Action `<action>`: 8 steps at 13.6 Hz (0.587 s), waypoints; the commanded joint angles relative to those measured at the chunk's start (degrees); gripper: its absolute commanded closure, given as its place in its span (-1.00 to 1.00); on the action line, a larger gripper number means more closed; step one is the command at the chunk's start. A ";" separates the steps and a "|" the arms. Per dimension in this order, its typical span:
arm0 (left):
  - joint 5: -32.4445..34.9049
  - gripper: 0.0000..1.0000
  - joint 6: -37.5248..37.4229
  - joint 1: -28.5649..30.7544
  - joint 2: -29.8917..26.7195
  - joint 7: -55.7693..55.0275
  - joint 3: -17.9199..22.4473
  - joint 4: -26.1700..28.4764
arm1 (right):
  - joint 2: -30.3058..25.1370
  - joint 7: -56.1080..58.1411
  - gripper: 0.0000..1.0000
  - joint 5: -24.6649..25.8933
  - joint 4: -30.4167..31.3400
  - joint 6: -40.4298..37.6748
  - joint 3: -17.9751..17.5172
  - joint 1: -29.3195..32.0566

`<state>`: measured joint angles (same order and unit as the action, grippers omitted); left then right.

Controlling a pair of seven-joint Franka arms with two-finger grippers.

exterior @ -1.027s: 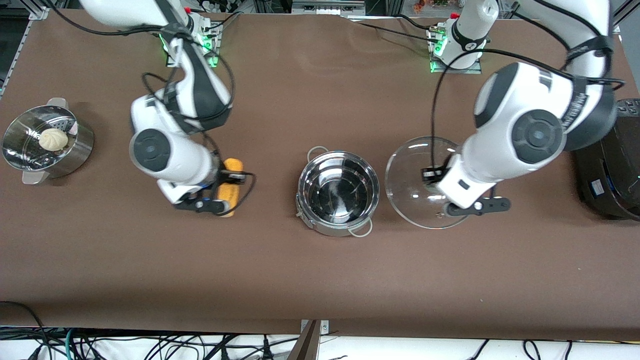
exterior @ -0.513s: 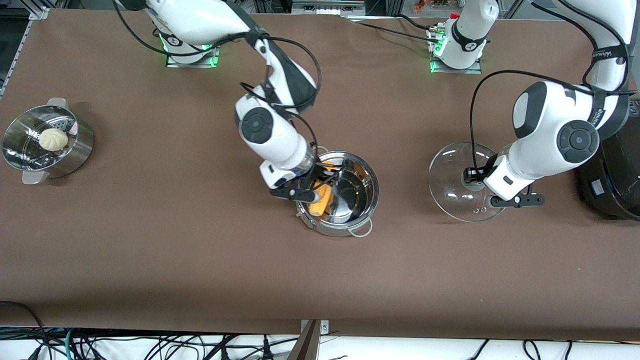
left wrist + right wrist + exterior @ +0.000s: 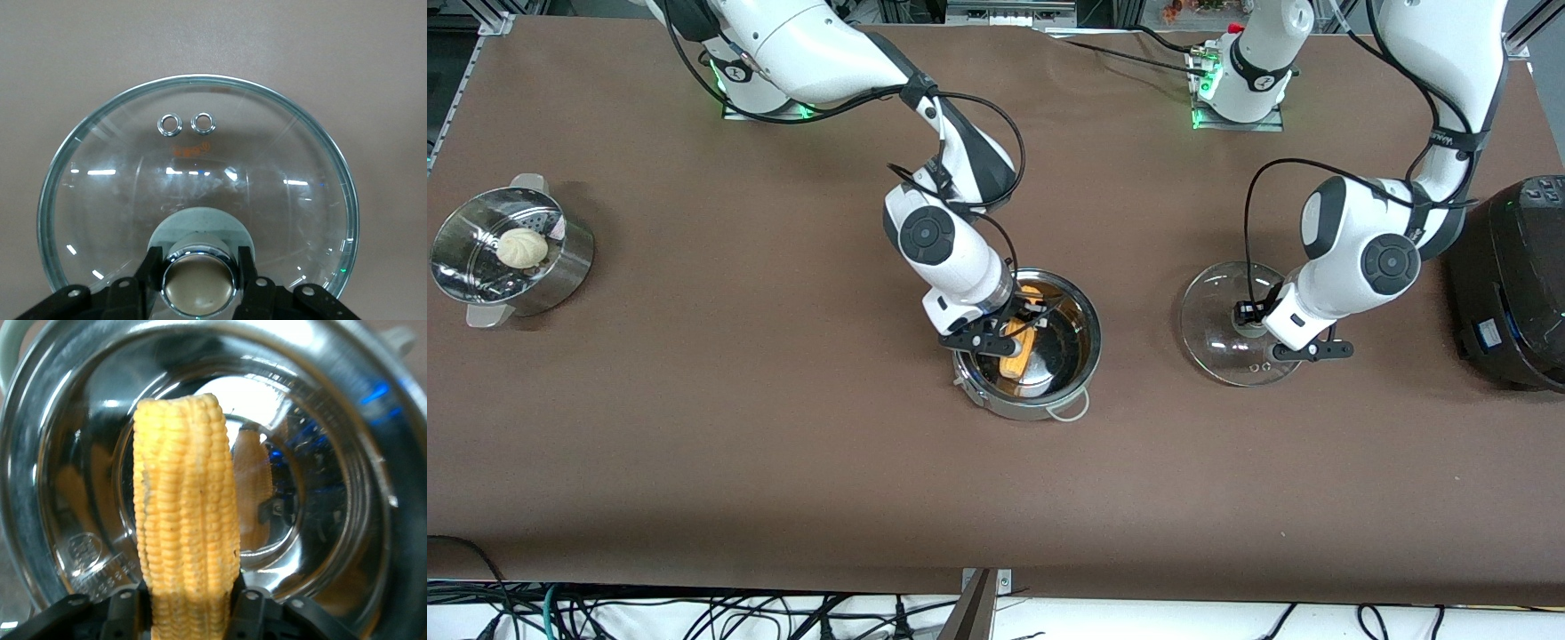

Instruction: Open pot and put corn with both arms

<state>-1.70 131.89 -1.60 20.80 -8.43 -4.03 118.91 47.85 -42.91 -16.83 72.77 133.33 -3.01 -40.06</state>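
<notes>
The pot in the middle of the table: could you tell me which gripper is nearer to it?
Right. The right gripper is over the pot, shut on the corn inside its rim. The left gripper is beside it, toward the left arm's end, shut on the glass lid.

No readable text; orange mark on glass lid (image 3: 193,151) (illegible).

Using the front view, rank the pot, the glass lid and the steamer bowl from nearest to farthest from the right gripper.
1. The pot: the right gripper is right over it, holding the corn.
2. The glass lid: toward the left arm's end.
3. The steamer bowl: at the right arm's end.
</notes>
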 commanded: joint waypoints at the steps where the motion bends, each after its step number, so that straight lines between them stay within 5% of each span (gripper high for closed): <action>1: 0.74 0.99 1.00 1.42 1.17 1.14 -0.45 -0.52 | 0.14 0.28 -1.00 2.58 -2.11 -0.79 0.20 -0.81; 2: 0.74 0.47 1.00 1.33 1.35 1.05 -0.45 -0.52 | -0.29 0.37 -1.00 2.76 -2.11 -0.88 0.37 -0.63; 3: 0.74 -0.40 0.92 1.33 1.35 1.14 -0.54 -0.61 | -0.82 0.45 -1.00 2.94 -2.11 -0.88 0.55 -0.46; 4: 0.74 -0.69 0.83 1.33 1.35 1.05 -0.45 -0.70 | -1.43 0.54 -1.00 3.20 -1.94 -0.97 0.64 -0.45; 5: 0.65 -0.95 0.57 1.51 1.26 0.97 -0.45 -0.87 | -1.79 0.54 -1.00 3.46 -1.85 -1.41 0.64 -0.45; 8: 0.47 -1.00 -5.38 1.51 -2.15 0.35 -0.45 -2.97 | -4.85 0.81 -1.00 5.91 -1.85 -7.89 3.27 -0.37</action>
<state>-1.70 131.74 -0.79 22.24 -8.38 -3.97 117.62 45.91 -42.60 -12.85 70.87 130.44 -1.26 -40.58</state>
